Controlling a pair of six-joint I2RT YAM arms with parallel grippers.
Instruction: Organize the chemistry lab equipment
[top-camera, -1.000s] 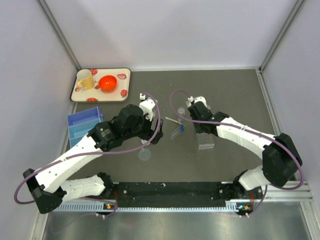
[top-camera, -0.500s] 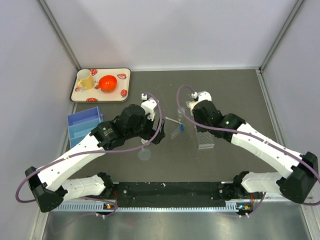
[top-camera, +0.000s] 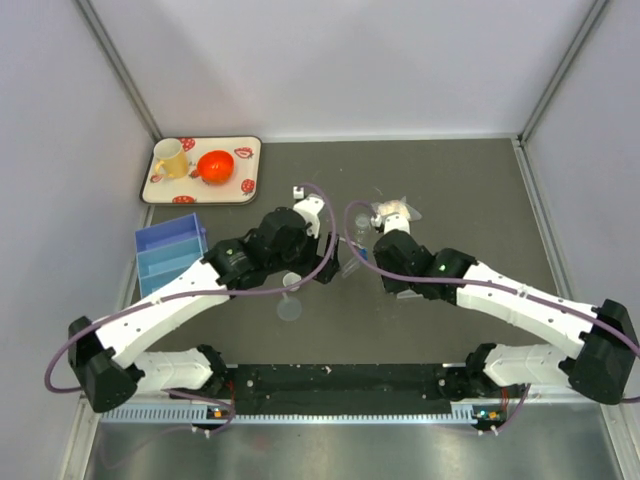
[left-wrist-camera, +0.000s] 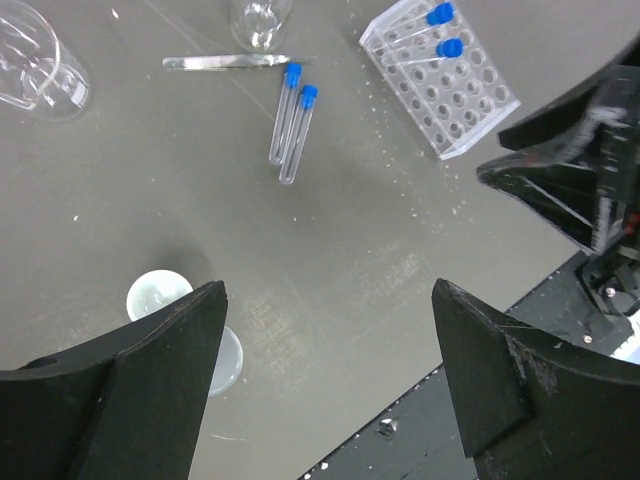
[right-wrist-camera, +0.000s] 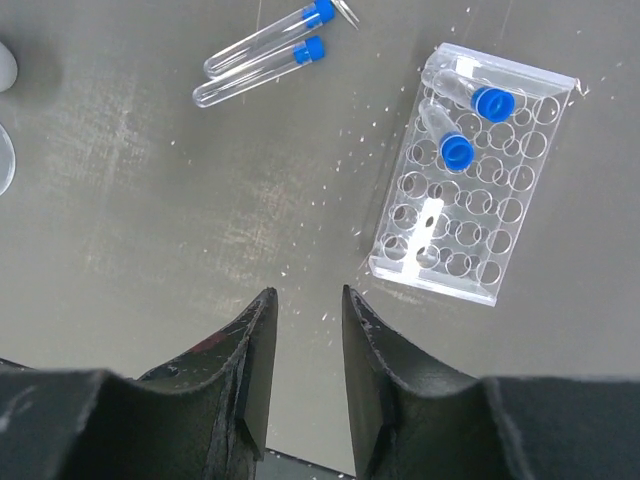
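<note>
Two blue-capped tubes (right-wrist-camera: 457, 150) stand in holes at one end of the clear rack (right-wrist-camera: 470, 215). Two loose tubes (right-wrist-camera: 255, 73) lie side by side on the table (right-wrist-camera: 150, 200), apart from the rack and near a thin rod (left-wrist-camera: 225, 62). Small round cups (left-wrist-camera: 158, 295) sit below the left gripper (left-wrist-camera: 325, 370), whose jaws gape wide and hold nothing. The right gripper (right-wrist-camera: 305, 370) hovers beside the rack, its jaws narrowly parted with nothing between them. A far tray (top-camera: 205, 143) holds a mug (top-camera: 172, 160) and a bowl (top-camera: 215, 166).

Clear glossy plastic rack (right-wrist-camera: 478, 232), matt tabletop (right-wrist-camera: 150, 200)
</note>
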